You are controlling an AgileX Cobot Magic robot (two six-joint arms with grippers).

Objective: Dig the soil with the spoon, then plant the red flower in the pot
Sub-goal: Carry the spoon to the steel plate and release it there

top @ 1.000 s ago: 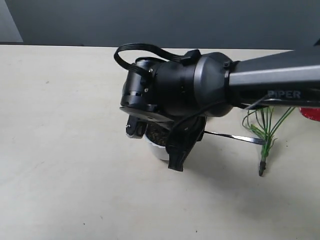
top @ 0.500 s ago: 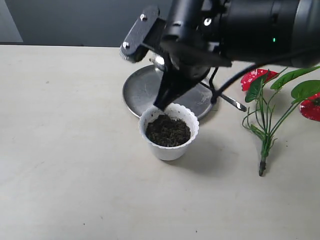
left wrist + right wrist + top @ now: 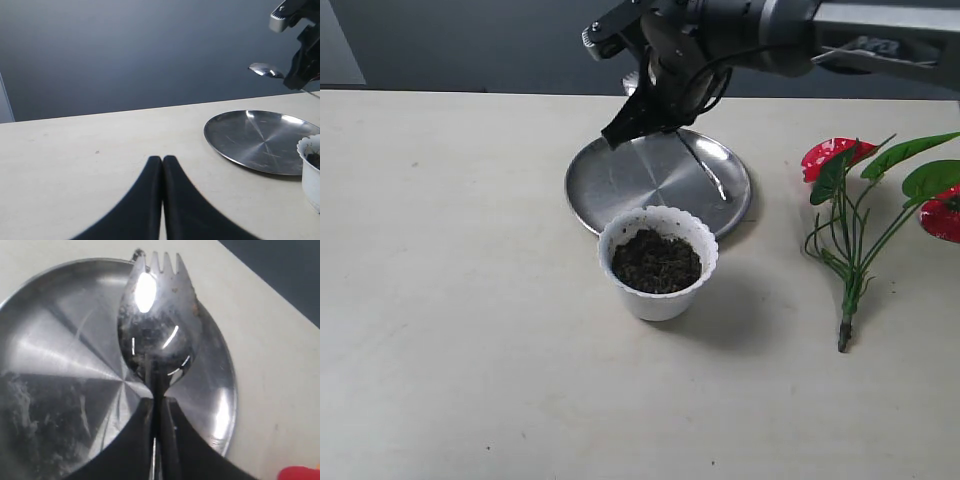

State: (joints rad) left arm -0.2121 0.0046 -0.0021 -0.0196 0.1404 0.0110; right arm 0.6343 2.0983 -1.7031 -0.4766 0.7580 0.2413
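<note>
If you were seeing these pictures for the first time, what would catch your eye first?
Probably the right gripper, shut on the spoon and holding it above the round steel plate at the back of the table. Next, the white pot of dark soil standing just in front of that plate. Then the red flower, lying on the table to the right of the pot.

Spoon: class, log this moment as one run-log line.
right gripper: shut on spoon above plate | left gripper: shut, idle | flower: on table

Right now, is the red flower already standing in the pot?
No, the red flower lies on the table to the side of the pot, which holds only the soil.
</note>
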